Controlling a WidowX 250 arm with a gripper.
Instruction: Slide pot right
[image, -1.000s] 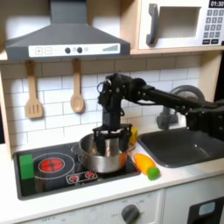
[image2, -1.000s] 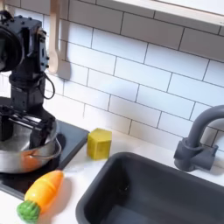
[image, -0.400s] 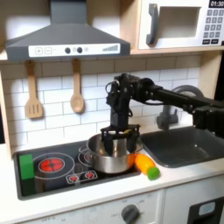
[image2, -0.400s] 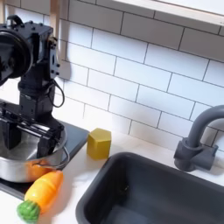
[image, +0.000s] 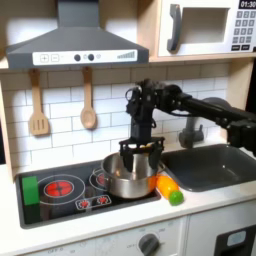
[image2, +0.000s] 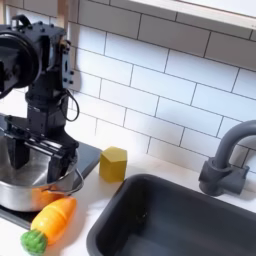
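White tiles back my toy kitchen, with a hood (image: 80, 40) and a microwave (image: 205, 28) up top and two wooden utensils (image: 38, 105) hanging on the wall. On the table (image: 60, 225), the black stove (image: 60, 188) sits at the first exterior view's left and the sink (image: 215, 165) at its right. My pot (image: 128, 178) stands on the stove's right part, near its right edge. I see my hand (image: 138, 152) pointing straight down into the pot, its fingers (image2: 62, 158) spread, one near the middle and one by the right rim; I cannot tell whether they touch the metal. A carrot (image2: 50, 222) lies on the table just beside the pot, toward the sink. In the second exterior view a yellow block (image2: 113, 163) sits behind the sink's corner, and a grey tap (image2: 225, 165) stands at the second exterior view's right.
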